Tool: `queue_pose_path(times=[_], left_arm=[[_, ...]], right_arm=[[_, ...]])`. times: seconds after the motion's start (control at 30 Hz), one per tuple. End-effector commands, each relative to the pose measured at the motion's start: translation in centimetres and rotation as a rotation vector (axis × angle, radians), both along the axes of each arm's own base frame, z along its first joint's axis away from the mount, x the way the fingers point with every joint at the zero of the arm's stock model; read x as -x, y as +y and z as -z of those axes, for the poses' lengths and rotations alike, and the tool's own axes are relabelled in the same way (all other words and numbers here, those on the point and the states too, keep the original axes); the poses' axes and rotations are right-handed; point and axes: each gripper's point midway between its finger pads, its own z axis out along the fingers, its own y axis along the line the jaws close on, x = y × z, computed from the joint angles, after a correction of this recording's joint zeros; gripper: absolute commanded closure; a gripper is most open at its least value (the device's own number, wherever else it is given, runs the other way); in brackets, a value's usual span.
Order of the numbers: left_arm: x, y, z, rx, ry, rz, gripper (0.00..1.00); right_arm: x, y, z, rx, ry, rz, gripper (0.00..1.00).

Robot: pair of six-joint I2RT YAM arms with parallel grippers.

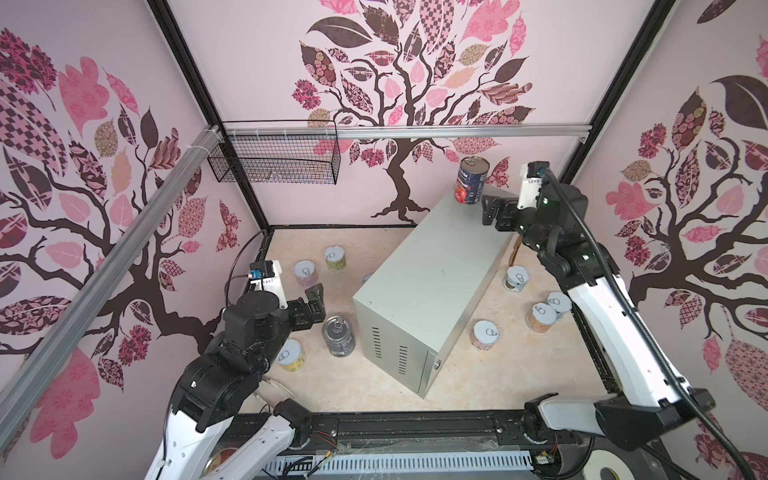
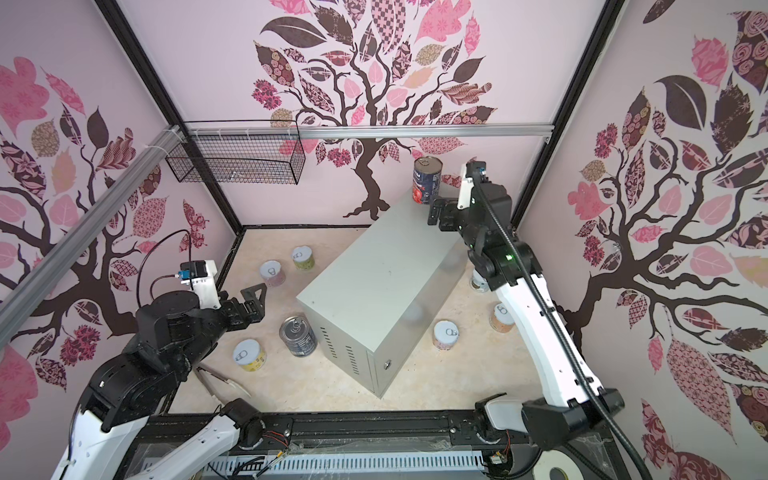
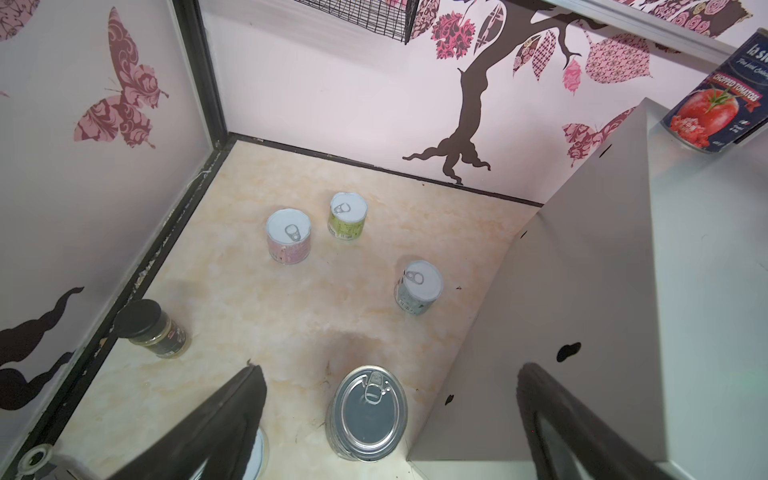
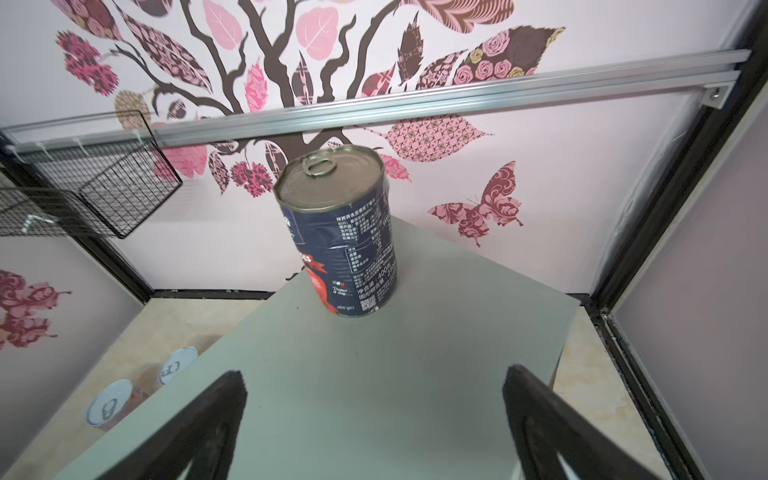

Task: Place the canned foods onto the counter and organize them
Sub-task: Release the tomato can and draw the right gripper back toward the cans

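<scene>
One tomato can (image 1: 472, 181) stands upright on the far end of the counter (image 1: 424, 291), right gripper (image 1: 486, 212) empty, jaws apart, just beside it | we judge next: tall silver-lidded can (image 1: 338, 336) on floor (image 1: 374, 382), axis vertical, just ahead of left gripper (image 1: 318, 303), spread wide, nearer arm.
</scene>
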Motion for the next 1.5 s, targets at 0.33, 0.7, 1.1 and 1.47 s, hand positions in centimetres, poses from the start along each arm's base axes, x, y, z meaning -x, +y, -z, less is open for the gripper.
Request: queue_pose_path(times=[0.33,0.7,1.1,1.47], left_arm=[[-0.7,-0.4,10.6,-0.068,0.244,-0.038,0.02],[-2.9,-1.6,15.7,-0.085,0.335,-0.051,0.02],[-3.1,-2.3,21.6,-0.062,0.446,-0.085,0.02],[-4.0,-4.3,22.5,-0.046,0.486,-0.064,0.02]], right_arm=[[10.4,-2.7,8.5,-0.222,0.103,0.015,0.00],[14.6,-6.2,18.9,-0.342,0.188,0.199,0.00],[14.8,-3.8,27.9,-0.386,0.367,0.174,0.00],[15.4,-1.0,29.5,-0.289,0.415,0.092,0.00]])
